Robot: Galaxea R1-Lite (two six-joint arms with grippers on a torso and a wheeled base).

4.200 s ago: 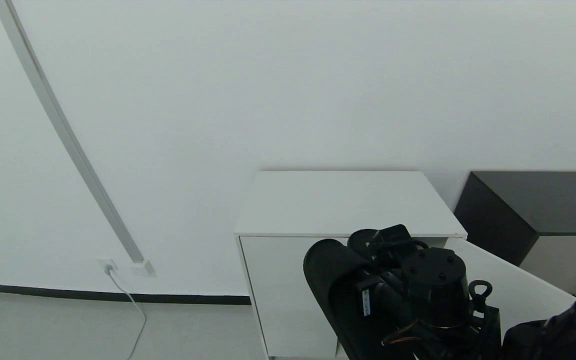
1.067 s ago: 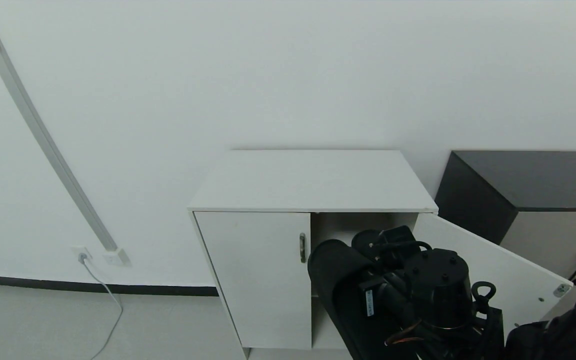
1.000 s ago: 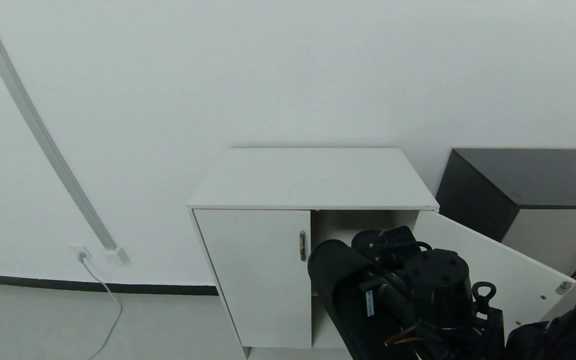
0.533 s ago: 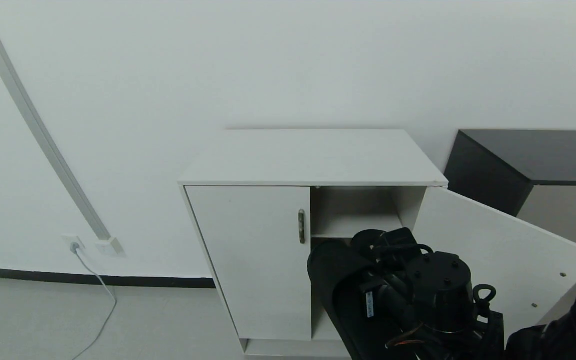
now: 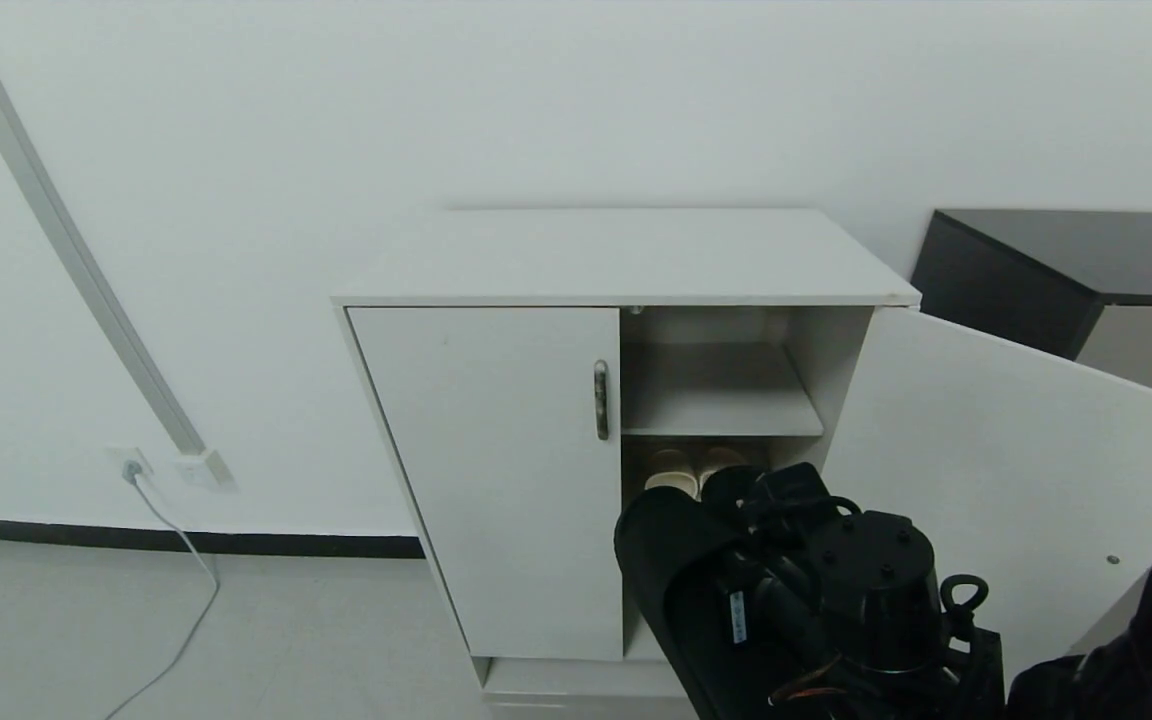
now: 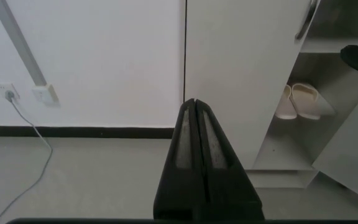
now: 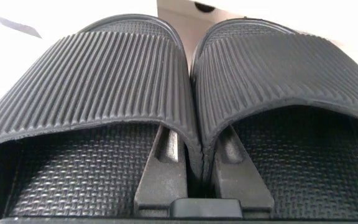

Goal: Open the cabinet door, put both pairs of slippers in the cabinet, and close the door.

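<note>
The right gripper (image 7: 194, 146) is clamping the black slippers (image 7: 123, 81) just before the open cabinet (image 5: 626, 255) (the pale pair (image 5: 693, 470) is already lying inside). The left gripper (image 6: 195, 130) is hanging closed and empty. Next, probably, is sliding them in level, clearing the door (image 5: 986, 440).

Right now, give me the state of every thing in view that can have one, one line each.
Right cabinet door: open, swung wide.
Left cabinet door: shut.
Pale slippers: inside the cabinet, side by side on the lower shelf.
Black slippers: held together, in front of the opening, not yet inside.
Right gripper: shut on the black slippers.
Left gripper: shut, holding nothing.
Power cord: plugged into the wall socket.
</note>
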